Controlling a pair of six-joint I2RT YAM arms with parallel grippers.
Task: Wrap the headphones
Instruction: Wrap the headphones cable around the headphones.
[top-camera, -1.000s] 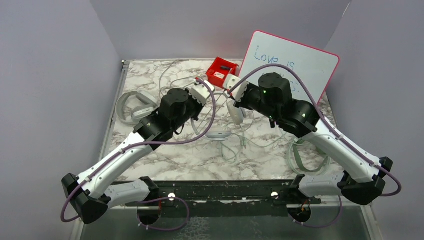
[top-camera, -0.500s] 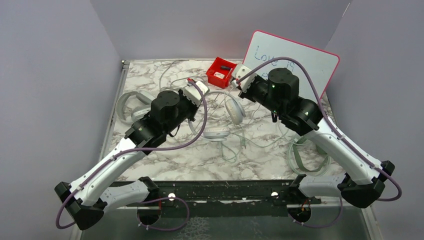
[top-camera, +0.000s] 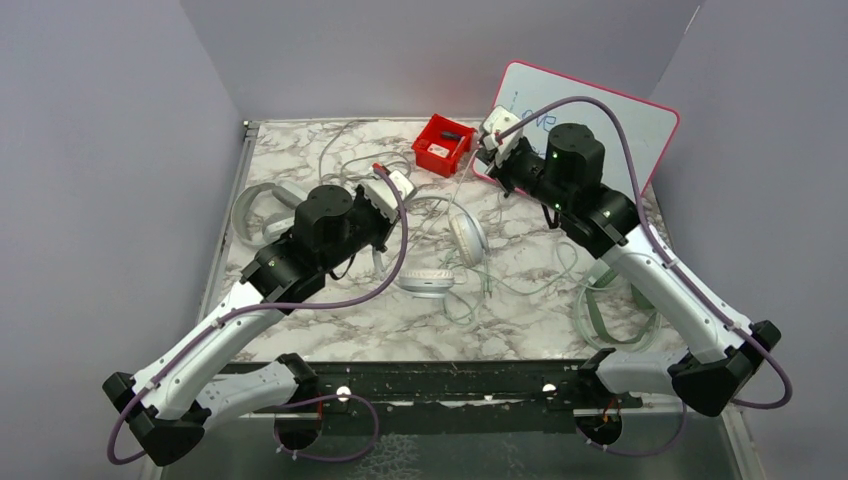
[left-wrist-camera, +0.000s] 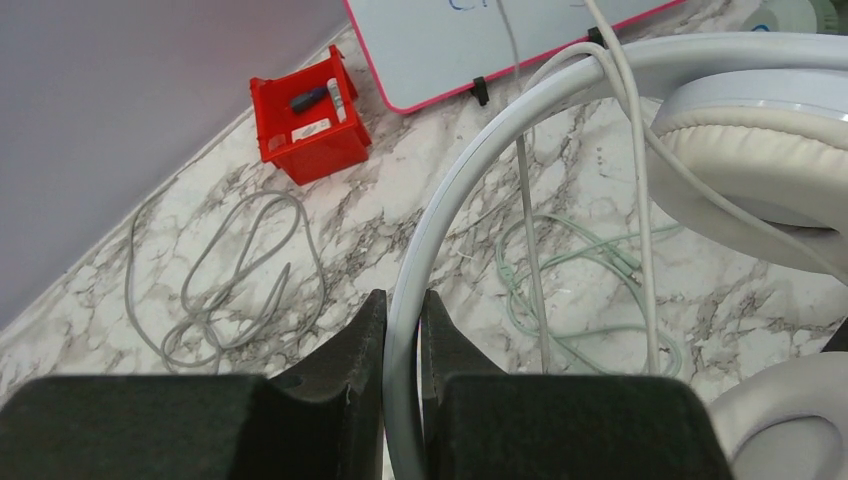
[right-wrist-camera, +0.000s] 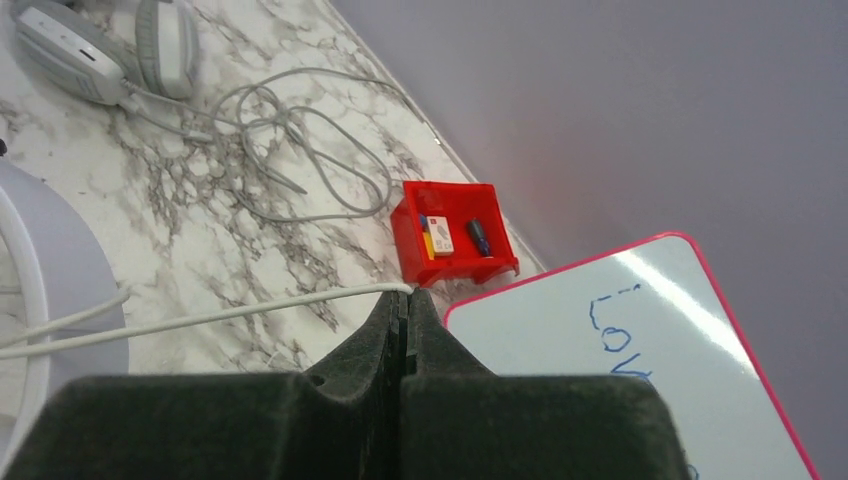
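The white headphones (top-camera: 467, 238) are at the middle of the worktop (top-camera: 350, 320). The left pincer (left-wrist-camera: 403, 318) is clamped on their headband (left-wrist-camera: 470, 190), and the right pincer (right-wrist-camera: 403, 305) is pressed together on their thin cable (right-wrist-camera: 220, 316). I think the left one should grip firmly while the right one leads the cable tight around the band, away from the loose cords.

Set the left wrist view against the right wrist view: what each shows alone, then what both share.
Left wrist only: the left gripper shut on the headband of the white headphones. Right wrist only: the right gripper shut on a white cable, and a second pair of headphones lying beyond. Both: the red bin, the whiteboard and a loose grey cable on the marble table.
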